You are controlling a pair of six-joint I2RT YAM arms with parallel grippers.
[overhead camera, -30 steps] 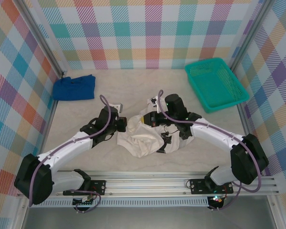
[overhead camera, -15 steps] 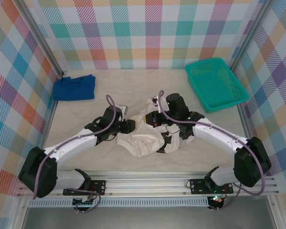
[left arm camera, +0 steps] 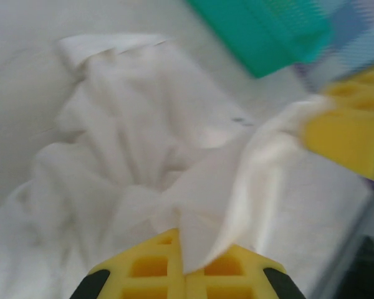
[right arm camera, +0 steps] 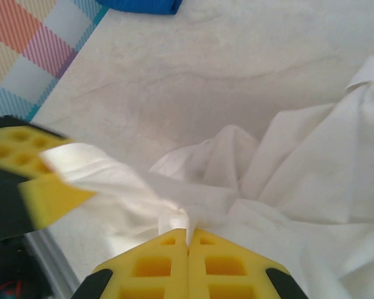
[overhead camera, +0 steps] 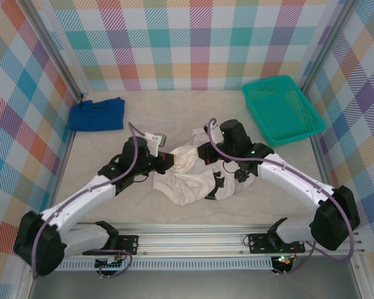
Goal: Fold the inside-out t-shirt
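Jaws on both arms were pinched right down on fabric, with no gap between the yellow pads [left arm camera: 146, 268] in either wrist view. The left gripper [left arm camera: 182, 248] had a fold of the inside-out t-shirt [overhead camera: 186, 179] squeezed in its tips. From there the cloth ran up and to the right in a stretched band toward the right gripper [right arm camera: 188, 242], which showed up as a blurry yellow block at the right edge of the left wrist view. Same deal from the other side: the right wrist view had a little peak of white cloth nipped at the bottom. A twisted strip went off to the left, where the left arm's yellow fingers were holding it. From the top camera the two grippers sat close together, facing each other, with a puffed-up lump of shirt bunched between them. The rest of the shirt lay crumpled on the table [overhead camera: 174, 118] around the middle, spilling toward the near side under the right arm. A blue cloth [overhead camera: 98, 114] sat folded in the far left corner, and a teal basket [overhead camera: 283, 111] at the far right, both well apart from the shirt.
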